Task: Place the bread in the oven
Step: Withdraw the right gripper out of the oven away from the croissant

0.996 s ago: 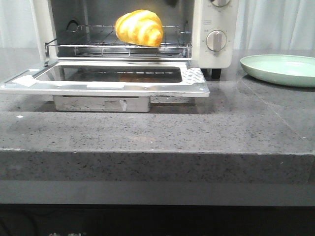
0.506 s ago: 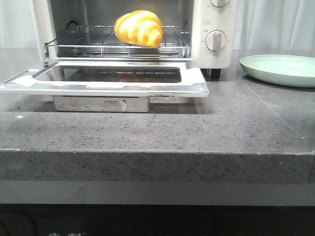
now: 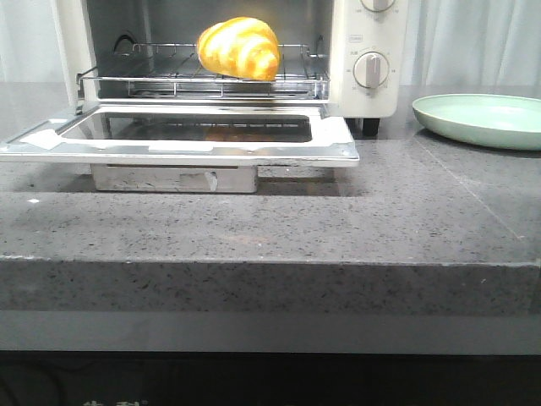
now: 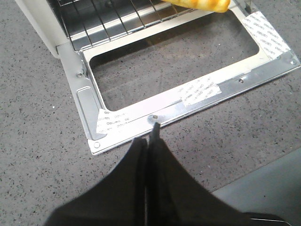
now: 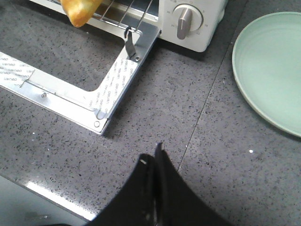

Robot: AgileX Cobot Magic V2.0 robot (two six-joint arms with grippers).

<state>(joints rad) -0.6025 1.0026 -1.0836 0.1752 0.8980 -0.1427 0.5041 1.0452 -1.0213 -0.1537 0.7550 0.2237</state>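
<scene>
The bread (image 3: 239, 48), golden yellow with orange stripes, lies on the wire rack (image 3: 203, 80) inside the cream-white oven (image 3: 372, 93). The oven's glass door (image 3: 182, 139) is folded down flat over the counter. In the left wrist view the bread (image 4: 207, 4) shows at the picture's edge and my left gripper (image 4: 149, 136) is shut and empty, just off the door's outer rim (image 4: 188, 101). In the right wrist view my right gripper (image 5: 153, 157) is shut and empty over the counter, near the door's corner (image 5: 101, 117); the bread's tip (image 5: 80, 12) shows there. Neither gripper appears in the front view.
A pale green plate (image 3: 482, 118) sits on the grey stone counter to the right of the oven, also in the right wrist view as the plate (image 5: 273, 66). The oven's dial (image 5: 184, 21) faces front. The counter's front edge (image 3: 270, 266) runs below the door.
</scene>
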